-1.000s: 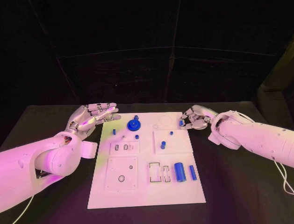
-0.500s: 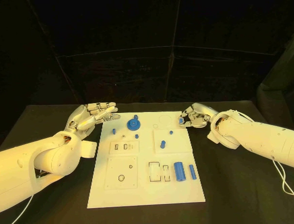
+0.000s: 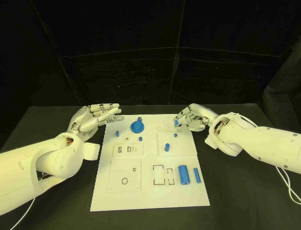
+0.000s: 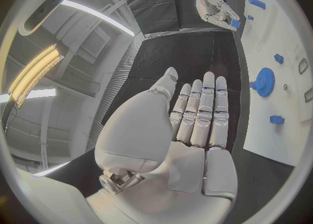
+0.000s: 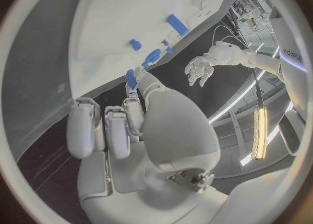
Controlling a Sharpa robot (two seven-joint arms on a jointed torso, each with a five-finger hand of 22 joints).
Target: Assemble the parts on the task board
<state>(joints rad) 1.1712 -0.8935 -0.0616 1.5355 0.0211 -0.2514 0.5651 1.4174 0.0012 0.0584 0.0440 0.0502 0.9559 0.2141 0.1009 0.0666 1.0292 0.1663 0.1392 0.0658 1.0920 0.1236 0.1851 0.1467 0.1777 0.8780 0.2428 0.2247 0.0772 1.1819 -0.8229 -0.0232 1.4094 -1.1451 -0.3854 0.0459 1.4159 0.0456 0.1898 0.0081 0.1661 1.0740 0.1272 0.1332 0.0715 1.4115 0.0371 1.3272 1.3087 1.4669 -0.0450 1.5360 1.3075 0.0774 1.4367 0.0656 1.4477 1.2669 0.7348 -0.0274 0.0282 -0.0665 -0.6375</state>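
A white task board (image 3: 150,191) lies in the middle of the black table (image 3: 247,191), set with small blue parts. The right hand (image 3: 190,118) hovers over the board's far right corner, pinching a small blue peg (image 3: 176,123) between thumb and a finger, the other fingers curled beside it. The left hand (image 3: 95,117) is raised just off the board's far left edge, palm sideways, its fingers straight and side by side, holding nothing. A blue gear (image 3: 137,127) stands near the far edge, a short blue pin (image 3: 167,147) mid-board, and a blue cylinder (image 3: 183,174) beside a slim blue bar (image 3: 197,176) lie toward the near right.
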